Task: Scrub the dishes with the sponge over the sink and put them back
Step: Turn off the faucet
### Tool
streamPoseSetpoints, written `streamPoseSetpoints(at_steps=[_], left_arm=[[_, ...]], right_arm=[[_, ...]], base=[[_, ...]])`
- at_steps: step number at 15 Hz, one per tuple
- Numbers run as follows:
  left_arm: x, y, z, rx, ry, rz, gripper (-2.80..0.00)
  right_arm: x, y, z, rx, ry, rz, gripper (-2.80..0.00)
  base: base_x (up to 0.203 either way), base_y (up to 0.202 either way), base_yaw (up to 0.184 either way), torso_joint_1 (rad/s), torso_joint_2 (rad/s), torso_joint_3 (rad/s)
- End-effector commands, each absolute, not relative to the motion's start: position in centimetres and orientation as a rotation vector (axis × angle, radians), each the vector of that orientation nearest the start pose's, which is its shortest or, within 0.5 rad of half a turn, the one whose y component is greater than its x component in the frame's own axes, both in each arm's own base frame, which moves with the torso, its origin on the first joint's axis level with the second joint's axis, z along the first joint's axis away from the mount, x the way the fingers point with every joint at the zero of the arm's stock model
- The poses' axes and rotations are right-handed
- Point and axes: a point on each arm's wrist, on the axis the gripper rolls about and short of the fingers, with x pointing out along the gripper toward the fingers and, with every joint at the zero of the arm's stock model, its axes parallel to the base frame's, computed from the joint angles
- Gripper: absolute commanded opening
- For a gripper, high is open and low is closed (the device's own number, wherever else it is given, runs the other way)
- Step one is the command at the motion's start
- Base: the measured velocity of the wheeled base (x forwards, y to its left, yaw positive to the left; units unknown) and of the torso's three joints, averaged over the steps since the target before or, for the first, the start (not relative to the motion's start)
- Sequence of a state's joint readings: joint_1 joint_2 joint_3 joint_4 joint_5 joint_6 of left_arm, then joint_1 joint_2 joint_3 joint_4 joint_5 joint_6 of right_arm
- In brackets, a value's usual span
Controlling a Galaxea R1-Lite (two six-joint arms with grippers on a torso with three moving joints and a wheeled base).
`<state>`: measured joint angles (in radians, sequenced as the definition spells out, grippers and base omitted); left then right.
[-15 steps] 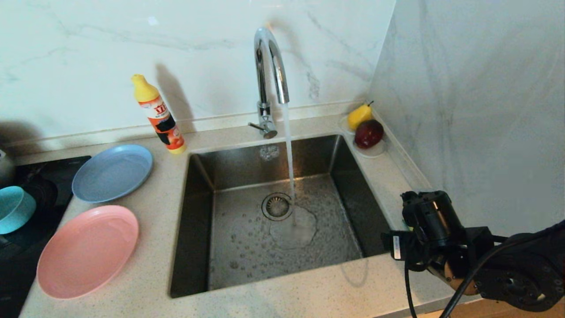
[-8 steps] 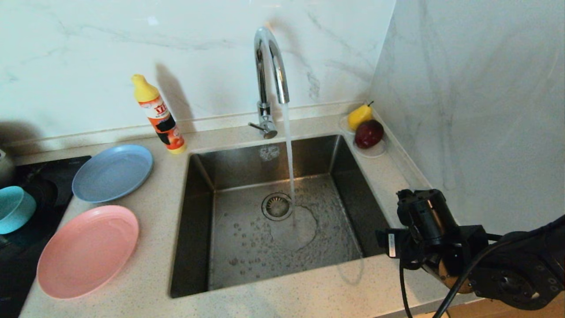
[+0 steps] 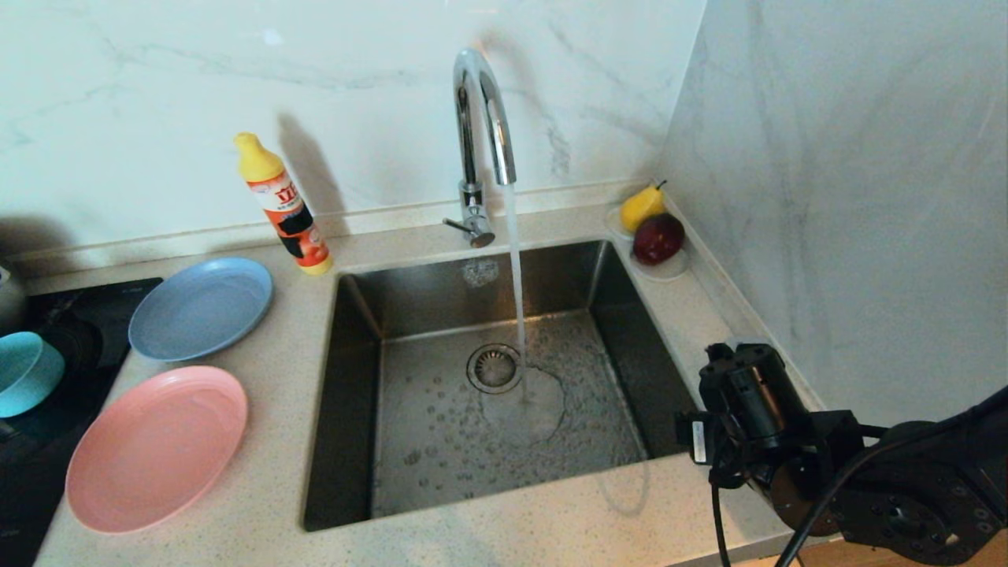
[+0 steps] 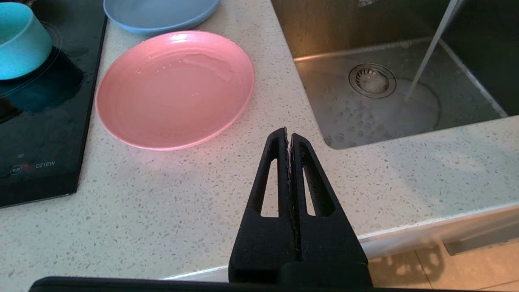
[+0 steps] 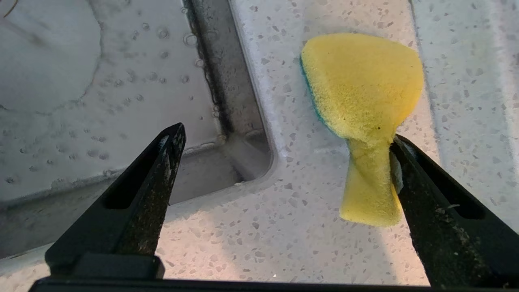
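Note:
The bent yellow sponge [image 5: 361,93], green layer underneath, lies on the counter right of the sink [image 3: 354,378]. My right gripper [image 5: 286,132] hangs over it, open wide. The sponge's narrow end leans against the inner face of one finger [image 5: 421,186]; the other finger is far from it, over the sink's corner. In the head view the right wrist [image 3: 748,402] hides the sponge. The pink plate [image 3: 156,449], blue plate [image 3: 201,307] and teal bowl [image 3: 27,372] sit left of the sink. My left gripper [image 4: 288,132] is shut and empty, parked above the counter's front edge.
Water runs from the chrome tap [image 3: 480,118] into the sink beside the drain [image 3: 494,368]. A detergent bottle [image 3: 287,209] stands at the back. A pear [image 3: 642,206] and a red apple [image 3: 657,238] sit on a white saucer [image 3: 669,272]. A black cooktop [image 3: 71,315] lies far left.
My right wrist has shifted a little left and nearer along the counter beside the sink. Its jaws stay wide. The left arm and the dishes have not moved.

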<state>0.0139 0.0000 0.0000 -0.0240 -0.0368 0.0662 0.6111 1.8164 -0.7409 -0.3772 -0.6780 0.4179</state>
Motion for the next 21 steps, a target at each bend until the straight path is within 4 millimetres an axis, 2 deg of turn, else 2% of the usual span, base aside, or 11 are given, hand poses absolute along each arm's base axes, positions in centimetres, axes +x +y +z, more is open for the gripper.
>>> streamPoseSetpoints(at_steps=[1, 4, 6, 9, 11, 13, 17, 21], left_arm=[[-2.1, -0.1, 7.3, 0.066, -0.005, -0.023, -2.80], [-2.1, -0.1, 7.3, 0.066, -0.005, -0.021, -2.80], [-2.1, -0.1, 7.3, 0.066, -0.005, -0.023, -2.80], [-2.1, -0.1, 7.3, 0.066, -0.005, -0.023, -2.80], [-2.1, -0.1, 7.3, 0.066, -0.005, -0.023, -2.80], [-2.1, -0.1, 7.3, 0.066, -0.005, -0.023, -2.80], [-2.1, -0.1, 7.3, 0.066, -0.005, -0.023, -2.80], [-2.1, -0.1, 7.3, 0.066, -0.005, -0.021, -2.80]], right_arm=[[24.9, 16.2, 10.8, -0.022, 0.536, -0.170, 0.00], [24.6, 16.0, 9.5, -0.054, 0.578, -0.177, 0.00], [24.8, 16.0, 9.5, -0.032, 0.575, -0.184, 0.00], [25.3, 16.2, 10.7, 0.035, 0.526, -0.191, 0.00], [25.4, 16.2, 10.7, 0.058, 0.520, -0.199, 0.00], [25.2, 16.3, 11.4, 0.069, 0.500, -0.189, 0.00], [24.5, 15.8, 14.6, 0.041, 0.402, -0.204, 0.00], [23.9, 15.6, 15.3, 0.023, 0.382, -0.198, 0.00]], base=[[0.000, 0.000, 0.000, 0.000, 0.00, 0.000], [0.000, 0.000, 0.000, 0.000, 0.00, 0.000], [0.000, 0.000, 0.000, 0.000, 0.00, 0.000], [0.000, 0.000, 0.000, 0.000, 0.00, 0.000], [0.000, 0.000, 0.000, 0.000, 0.00, 0.000], [0.000, 0.000, 0.000, 0.000, 0.00, 0.000], [0.000, 0.000, 0.000, 0.000, 0.00, 0.000], [0.000, 0.000, 0.000, 0.000, 0.00, 0.000]])
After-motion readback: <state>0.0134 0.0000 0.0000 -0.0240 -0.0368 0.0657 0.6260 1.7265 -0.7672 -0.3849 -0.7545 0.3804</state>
